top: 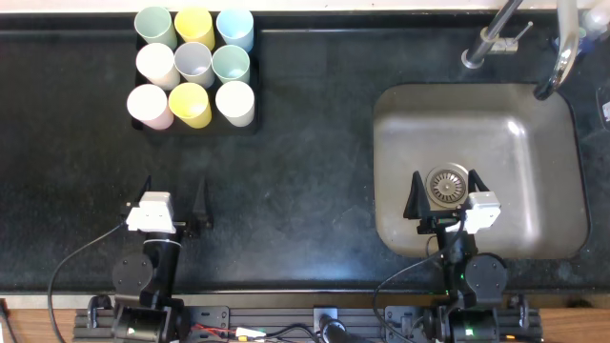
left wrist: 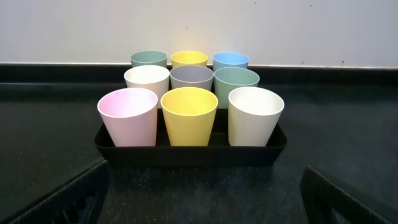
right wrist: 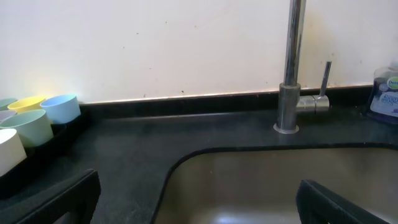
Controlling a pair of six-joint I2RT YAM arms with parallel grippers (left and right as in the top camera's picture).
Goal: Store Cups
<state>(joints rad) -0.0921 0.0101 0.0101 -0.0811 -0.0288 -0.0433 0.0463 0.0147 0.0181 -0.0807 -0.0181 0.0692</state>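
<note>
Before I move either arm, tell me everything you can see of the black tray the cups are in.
The black tray is a shallow, rectangular, matte holder, plastic by the look, with a low wall all round. It lies flat on the dark counter near the back wall. Nine upright cups fill it in three rows of three. The left gripper, open, faces it and stands apart from it.

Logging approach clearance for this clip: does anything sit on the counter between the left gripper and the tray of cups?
Nothing visible does. Bare dark counter runs from the open left gripper to the black tray, and its front row of cups faces the gripper unobstructed.
</note>
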